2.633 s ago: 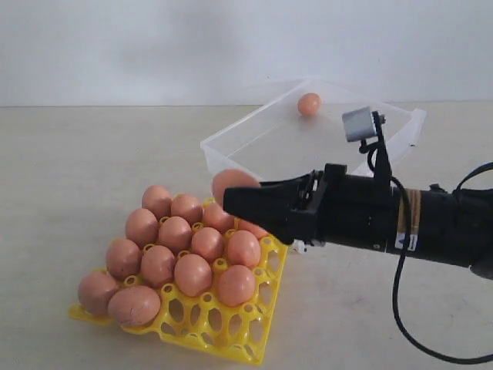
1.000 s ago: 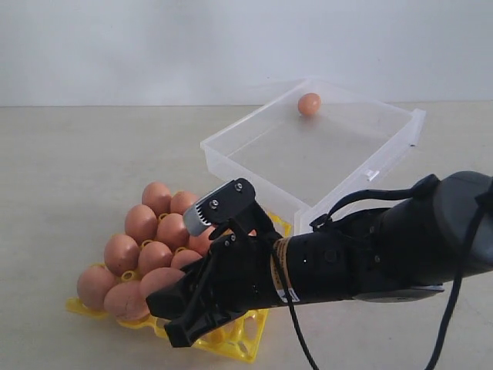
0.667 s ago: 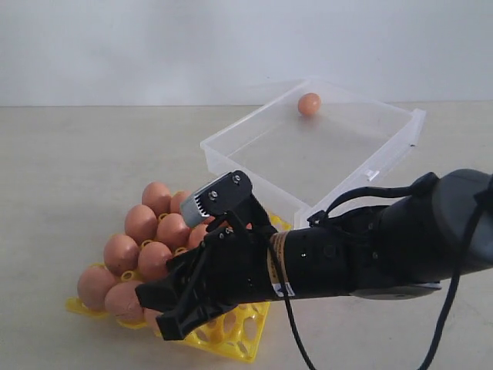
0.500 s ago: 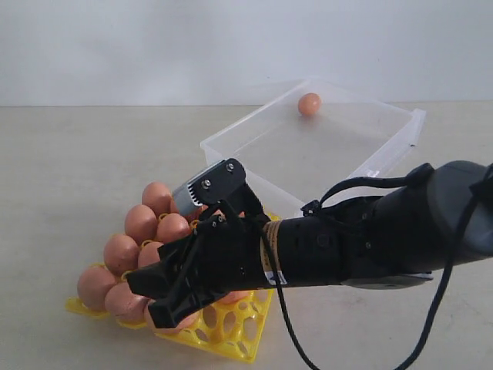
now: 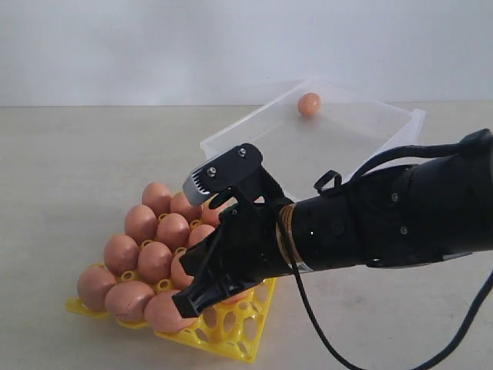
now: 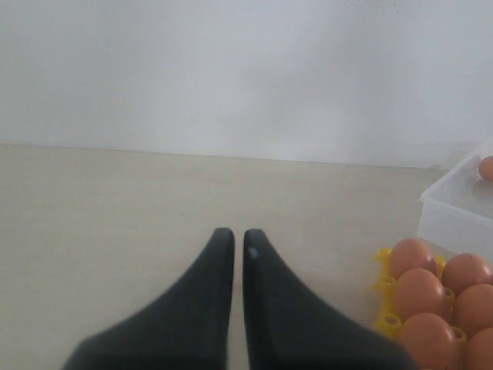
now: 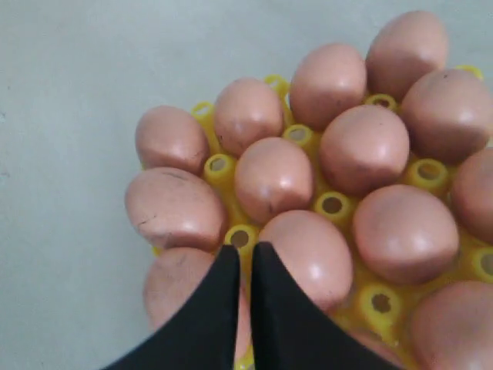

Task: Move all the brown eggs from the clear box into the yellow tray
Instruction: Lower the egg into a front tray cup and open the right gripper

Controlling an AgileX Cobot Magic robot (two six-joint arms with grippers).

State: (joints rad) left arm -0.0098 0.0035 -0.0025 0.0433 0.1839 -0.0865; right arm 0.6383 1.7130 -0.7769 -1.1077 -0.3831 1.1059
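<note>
- The pale table point(image 5: 77, 169) carries everything in view.
- The black right arm point(image 5: 385, 223) reaches in from the right and slants down over the tray.
- The clear box point(image 5: 339, 142) sits behind the arm, toward the back of the table. One brown egg point(image 5: 309, 103) lies near its far wall.
- The yellow tray point(image 5: 231, 331) sits in front of the box, near the front edge. Bare cups show at its near corner.
- The right gripper point(image 5: 187, 303) has its jaws pressed together on nothing. Its tips are just above the eggs at the tray's near edge.
- The left gripper point(image 6: 233, 235) also has its jaws drawn together and empty. It hangs over bare table beside the tray.
- Brown eggs point(image 5: 154, 258) fill most tray cups, touching one another in rows.
</note>
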